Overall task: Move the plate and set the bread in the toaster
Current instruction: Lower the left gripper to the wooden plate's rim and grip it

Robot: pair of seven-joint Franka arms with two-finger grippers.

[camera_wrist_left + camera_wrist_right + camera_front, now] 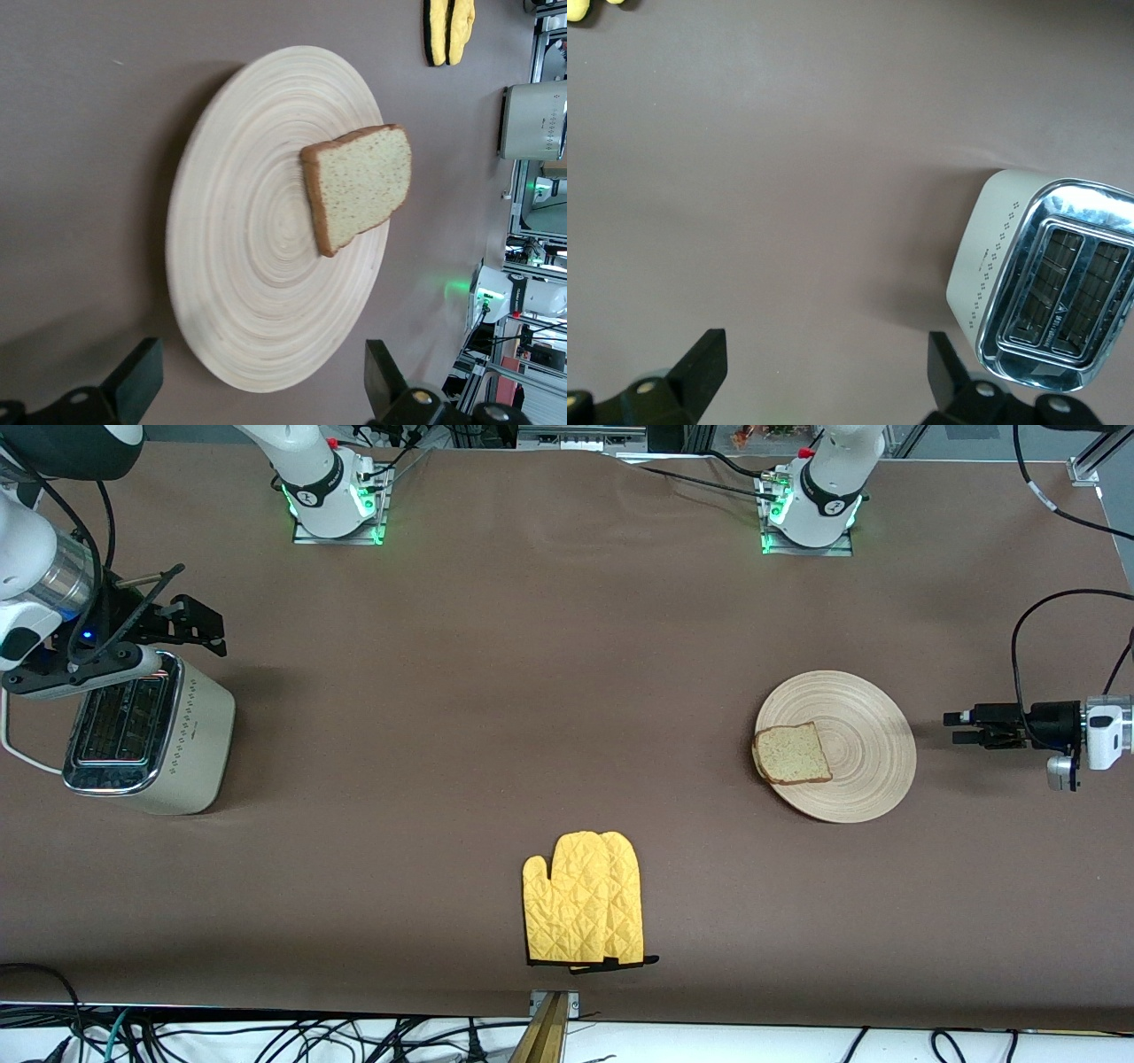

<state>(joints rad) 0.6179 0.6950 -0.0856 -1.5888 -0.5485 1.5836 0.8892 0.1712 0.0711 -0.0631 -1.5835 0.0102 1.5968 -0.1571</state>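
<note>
The round, ring-grained pale wooden plate lay near the table's left-arm end, carrying the squarish, brown-crusted speckled bread slice. The cream, chrome-topped toaster stood at the right-arm end, its slots running toward the front camera. The left gripper beside the plate and the right gripper above the toaster both stood apart, empty.

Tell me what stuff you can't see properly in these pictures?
- Toaster: in the front view the right gripper and its arm cover the slots' end nearer the robots' bases.
- Toaster cord: the front view's edge cuts it off, so its end is unseen.
- Plate: the bread hides the part under it.
- Yellow oven mitt: the left wrist view's edge cuts it off.
</note>
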